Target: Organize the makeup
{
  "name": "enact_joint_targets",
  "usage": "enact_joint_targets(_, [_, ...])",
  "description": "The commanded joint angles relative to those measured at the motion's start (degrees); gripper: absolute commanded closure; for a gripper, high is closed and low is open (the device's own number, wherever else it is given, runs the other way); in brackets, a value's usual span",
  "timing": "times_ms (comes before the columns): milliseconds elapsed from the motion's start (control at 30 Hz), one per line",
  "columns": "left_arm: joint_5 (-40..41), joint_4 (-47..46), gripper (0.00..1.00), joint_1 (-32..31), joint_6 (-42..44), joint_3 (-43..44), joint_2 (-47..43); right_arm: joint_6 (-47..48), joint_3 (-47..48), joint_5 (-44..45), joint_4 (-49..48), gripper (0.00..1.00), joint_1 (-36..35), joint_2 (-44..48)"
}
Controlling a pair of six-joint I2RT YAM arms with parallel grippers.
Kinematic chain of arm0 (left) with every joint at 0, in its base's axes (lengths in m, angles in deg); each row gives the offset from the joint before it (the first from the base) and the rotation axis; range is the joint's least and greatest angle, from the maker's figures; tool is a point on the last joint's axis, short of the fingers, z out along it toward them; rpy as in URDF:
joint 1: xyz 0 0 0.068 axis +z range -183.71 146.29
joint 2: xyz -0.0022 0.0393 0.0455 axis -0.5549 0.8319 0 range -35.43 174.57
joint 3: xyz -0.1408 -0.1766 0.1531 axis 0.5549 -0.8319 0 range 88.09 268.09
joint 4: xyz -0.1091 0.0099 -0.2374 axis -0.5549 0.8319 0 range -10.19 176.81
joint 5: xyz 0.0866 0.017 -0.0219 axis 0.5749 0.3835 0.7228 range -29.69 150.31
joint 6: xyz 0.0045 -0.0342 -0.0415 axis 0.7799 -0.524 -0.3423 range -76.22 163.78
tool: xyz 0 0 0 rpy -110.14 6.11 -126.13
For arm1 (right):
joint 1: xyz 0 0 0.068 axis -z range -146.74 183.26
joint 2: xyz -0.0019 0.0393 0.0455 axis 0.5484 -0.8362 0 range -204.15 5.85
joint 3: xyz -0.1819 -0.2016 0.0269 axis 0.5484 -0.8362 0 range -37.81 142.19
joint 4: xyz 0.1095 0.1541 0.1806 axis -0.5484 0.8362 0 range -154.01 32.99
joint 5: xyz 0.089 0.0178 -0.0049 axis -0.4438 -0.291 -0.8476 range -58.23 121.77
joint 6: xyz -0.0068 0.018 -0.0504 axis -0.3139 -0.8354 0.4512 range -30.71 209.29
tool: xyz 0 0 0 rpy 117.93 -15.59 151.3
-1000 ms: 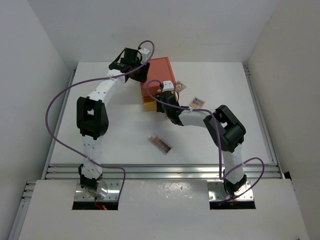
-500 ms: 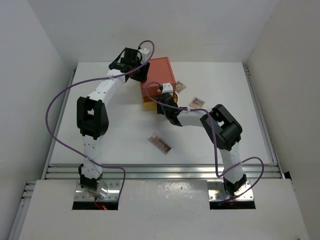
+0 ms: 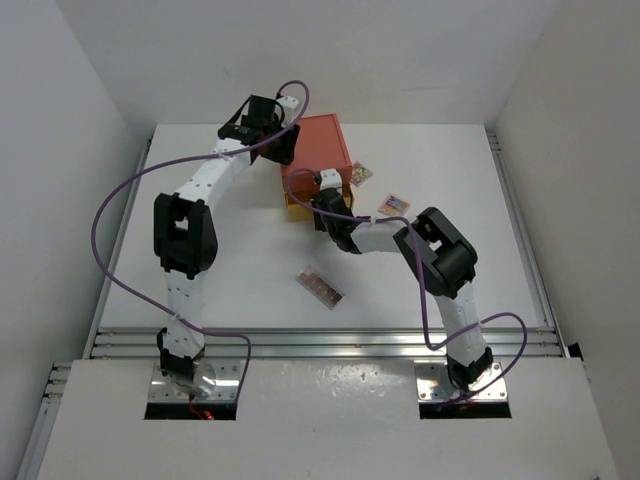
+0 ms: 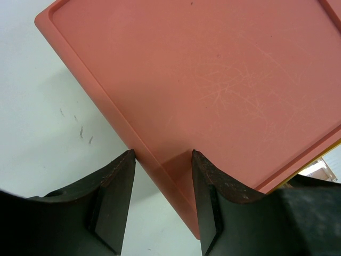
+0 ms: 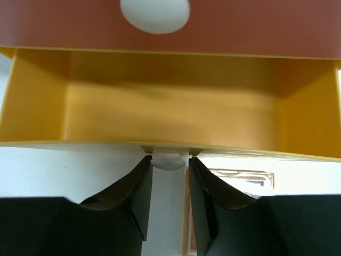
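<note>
The orange-red drawer box (image 3: pixel 318 148) stands at the back middle, with its yellow lower drawer (image 5: pixel 170 114) pulled out and nothing showing inside. My right gripper (image 5: pixel 169 162) is shut on that drawer's white knob (image 5: pixel 169 161); it also shows in the top view (image 3: pixel 318 198). My left gripper (image 4: pixel 162 184) is open and straddles the box's left edge (image 4: pixel 154 165). Two square palettes (image 3: pixel 360 173) (image 3: pixel 393 205) lie right of the box. The long palette (image 3: pixel 320 288) lies mid-table. Pencils and brushes are out of view.
The upper drawer front has a white knob (image 5: pixel 154 8). A washed-out palette (image 5: pixel 242 178) lies just below the drawer's right end. White walls close in the table (image 3: pixel 230 270) on three sides, and a metal rail (image 3: pixel 320 343) runs along the near edge.
My right arm has shifted a little left, toward the drawer front. The left arm, the box and the palettes have not moved.
</note>
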Motion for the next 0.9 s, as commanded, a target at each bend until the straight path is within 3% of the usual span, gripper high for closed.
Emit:
enact_joint_targets(0, [1.4, 3.1, 0.49, 0.4, 0.5, 0.7, 1.9, 1.3, 2.3, 0.1, -3.2, 0.67, 0.2, 0.0])
enact_joint_targets(400, [1.4, 3.1, 0.49, 0.4, 0.5, 0.7, 1.9, 5.0, 3.2, -1.5, -5.4, 0.68, 0.1, -0.2])
enact_joint_targets(667, [1.4, 3.1, 0.49, 0.4, 0.5, 0.7, 1.9, 5.2, 2.6, 0.1, -6.2, 1.0, 0.1, 0.0])
enact_joint_targets(867, [1.4, 3.1, 0.49, 0.4, 0.5, 0.7, 1.9, 4.7, 0.8, 0.7, -7.0, 1.0, -0.1, 1.4])
